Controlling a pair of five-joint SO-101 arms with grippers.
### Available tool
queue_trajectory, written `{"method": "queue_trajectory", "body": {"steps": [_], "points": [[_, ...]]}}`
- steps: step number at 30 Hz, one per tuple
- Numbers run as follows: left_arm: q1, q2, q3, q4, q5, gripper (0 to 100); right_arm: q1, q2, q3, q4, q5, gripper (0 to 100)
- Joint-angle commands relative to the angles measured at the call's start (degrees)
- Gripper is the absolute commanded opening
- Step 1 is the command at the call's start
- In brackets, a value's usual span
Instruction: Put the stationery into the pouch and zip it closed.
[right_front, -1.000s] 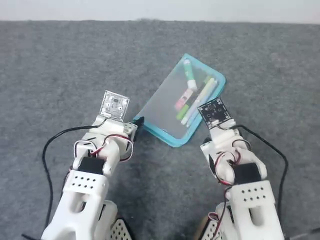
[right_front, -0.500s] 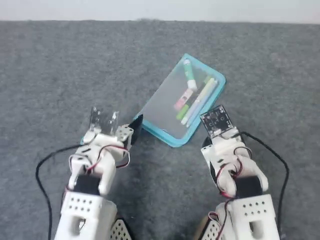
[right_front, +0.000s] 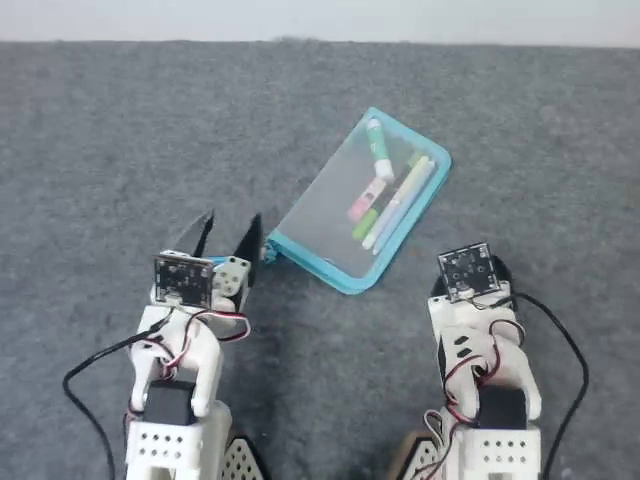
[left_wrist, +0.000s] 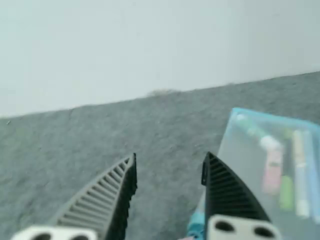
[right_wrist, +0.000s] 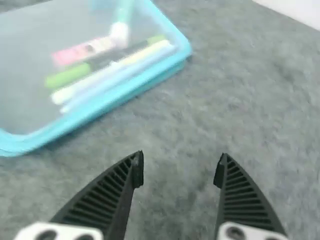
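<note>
From the high view, the pouch (right_front: 335, 215) lies slanted on the grey table (right_front: 120, 130), a little ahead of my two arms and between them. The stationery (right_front: 385, 195) is inside it, behind the clear face, gathered toward the right long edge. My left gripper (right_front: 233, 218) stands just beside the near corner of the pouch, with its jaws wide apart and holding nothing.

From the left wrist view, my left gripper (left_wrist: 170, 157) is wide, with bare table between the jaws. The pouch (left_wrist: 240, 165) is beside one jaw, and the stationery (left_wrist: 285, 165) shows through it.

From the right wrist view, my right gripper (right_wrist: 181, 155) is also wide and empty. The pouch (right_wrist: 100, 112) is near in front of it but apart, and the stationery (right_wrist: 100, 65) lies in a row inside.

I judge that the filling is done and only the zip is left. I cannot tell whether the zip is already fully closed. To do this step well, I should press the pouch with one gripper so it does not slide. With the other I should pinch the small slider firmly and pull straight along the blue edge.
</note>
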Motion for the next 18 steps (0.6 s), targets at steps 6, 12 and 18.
{"method": "queue_trajectory", "body": {"steps": [6,12,18], "points": [[-8.44,2.29,-0.40,17.32,0.70,19,1.19,0.57,2.73,2.07,-0.79,22.6],[-12.13,1.76,-0.40,29.45,0.62,19,1.10,0.22,2.73,11.82,-0.70,22.6],[-12.40,2.02,-0.40,31.47,0.62,8,1.10,0.13,2.73,12.97,-0.70,5.0]]}}
